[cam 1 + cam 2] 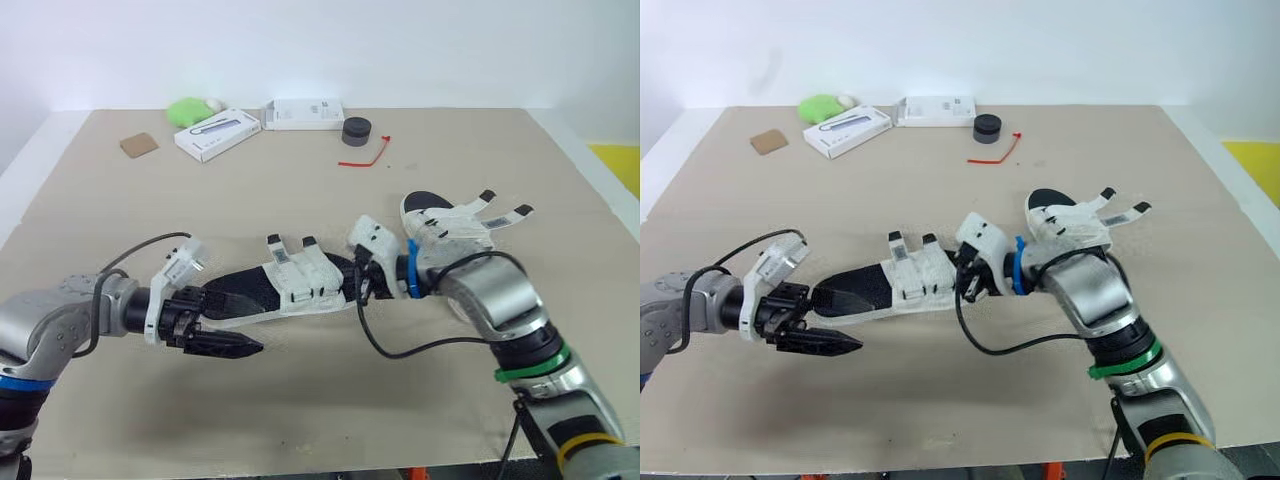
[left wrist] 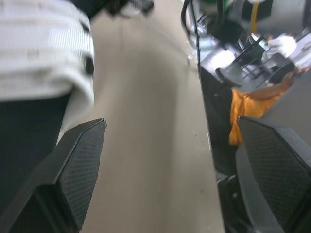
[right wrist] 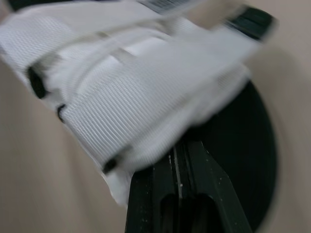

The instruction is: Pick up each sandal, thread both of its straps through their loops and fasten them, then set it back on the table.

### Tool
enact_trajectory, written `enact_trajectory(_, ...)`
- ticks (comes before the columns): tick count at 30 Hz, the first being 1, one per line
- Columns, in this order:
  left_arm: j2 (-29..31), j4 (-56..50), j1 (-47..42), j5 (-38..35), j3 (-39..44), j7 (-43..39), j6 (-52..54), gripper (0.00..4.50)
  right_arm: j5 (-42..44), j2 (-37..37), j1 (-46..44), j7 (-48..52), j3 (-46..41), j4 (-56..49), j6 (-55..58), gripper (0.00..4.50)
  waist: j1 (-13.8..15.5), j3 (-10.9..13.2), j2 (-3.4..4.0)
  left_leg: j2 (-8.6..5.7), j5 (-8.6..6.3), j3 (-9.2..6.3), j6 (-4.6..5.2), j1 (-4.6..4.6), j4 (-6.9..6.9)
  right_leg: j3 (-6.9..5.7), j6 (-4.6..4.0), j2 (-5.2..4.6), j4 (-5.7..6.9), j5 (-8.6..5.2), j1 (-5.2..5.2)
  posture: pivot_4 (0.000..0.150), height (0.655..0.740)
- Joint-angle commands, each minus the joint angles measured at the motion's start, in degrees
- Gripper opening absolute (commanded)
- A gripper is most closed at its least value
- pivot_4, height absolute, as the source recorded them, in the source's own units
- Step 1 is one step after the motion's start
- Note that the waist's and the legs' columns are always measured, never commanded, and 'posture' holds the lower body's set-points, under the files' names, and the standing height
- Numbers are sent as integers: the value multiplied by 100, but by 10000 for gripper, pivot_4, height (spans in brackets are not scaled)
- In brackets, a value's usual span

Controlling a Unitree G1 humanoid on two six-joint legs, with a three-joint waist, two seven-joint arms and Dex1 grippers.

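A sandal with a black sole and white straps (image 1: 285,283) lies in the middle of the table, its straps loose and standing up. My right gripper (image 1: 357,286) is at its right end, and in the right wrist view the fingers (image 3: 194,194) are shut above the black sole at the edge of the white strap (image 3: 136,97). My left gripper (image 1: 232,346) hovers low just in front of the sandal's left end, open, with nothing between its fingers (image 2: 77,165). A second sandal (image 1: 455,221) lies behind my right arm, straps undone.
Along the far edge are a green object (image 1: 188,109), two white boxes (image 1: 217,134) (image 1: 303,114), a brown card (image 1: 139,145), a black cylinder (image 1: 356,130) and a red tie (image 1: 366,154). The table's front edge (image 2: 206,145) runs well away from my left gripper.
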Motion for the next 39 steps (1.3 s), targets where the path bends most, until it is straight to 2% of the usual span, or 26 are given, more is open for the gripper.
enact_trajectory(1,-83,-290,72,144,74,19,-312,44522,98,-233,-160,39,-52,-477,216,0,0,2,3,0,-1,0,1,0,0,0,0,0,0,0,-1,1500,7400)
enact_trajectory(4,-306,-335,111,342,67,298,-536,44522,182,-647,-121,194,-215,-720,242,0,28,6,7,0,-3,3,6,0,5,1,0,0,1,0,0,1500,7400)
enact_trajectory(7,-640,-337,98,821,-108,699,-947,44522,537,-1269,314,531,-763,-1307,182,0,102,11,14,-1,-6,3,10,-2,11,0,1,-1,2,-1,2,1500,7400)
enact_trajectory(12,-773,-369,125,1104,-332,799,-1049,44522,1218,-1616,1060,699,-1559,-2208,207,0,122,11,13,0,-22,4,38,-2,29,0,2,1,4,-2,11,1500,7400)
enact_trajectory(18,-976,-221,58,1538,-649,1023,-1198,44522,1715,-1584,1646,331,-2250,-2880,418,0,125,12,12,-1,-26,3,45,-2,78,2,6,2,43,-3,14,1500,7400)
enact_trajectory(21,-1248,-18,-52,1874,-817,1254,-1420,44522,2011,-1478,1888,83,-2632,-3156,538,0,127,13,11,-2,-24,3,47,3,100,2,46,2,63,-22,22,1500,7400)
enact_trajectory(25,-1756,349,-304,2245,-1047,1537,-1679,44522,2642,-1216,2607,-106,-3656,-3656,484,0,160,12,9,-7,-3,-1,79,4,108,1,59,3,72,-2,27,1500,7400)
enact_trajectory(28,-1965,531,-432,2325,-1133,1459,-1772,44522,3268,-926,2995,-310,-4409,-3852,390,0,143,12,9,-12,4,-5,89,5,112,0,65,1,74,6,33,1500,7400)
enact_trajectory(34,-2168,1014,-652,2633,-1241,1336,-2159,44522,4066,-743,3202,-1007,-4922,-3951,119,0,133,11,10,-12,23,-4,118,13,116,1,64,3,76,33,38,1500,7400)
enact_trajectory(37,-2406,1370,-755,2836,-1205,1481,-2474,36849,4237,-825,3296,-1313,-4937,-3935,17,0,132,11,10,-13,35,-4,134,13,116,1,66,3,76,46,40,1500,7400)
enact_trajectory(39,-2562,1611,-794,3069,-1211,1579,-2817,27823,4333,-879,3352,-1502,-4899,-3915,-75,0,139,11,10,-15,45,-5,140,13,116,1,69,2,75,54,41,1500,7400)
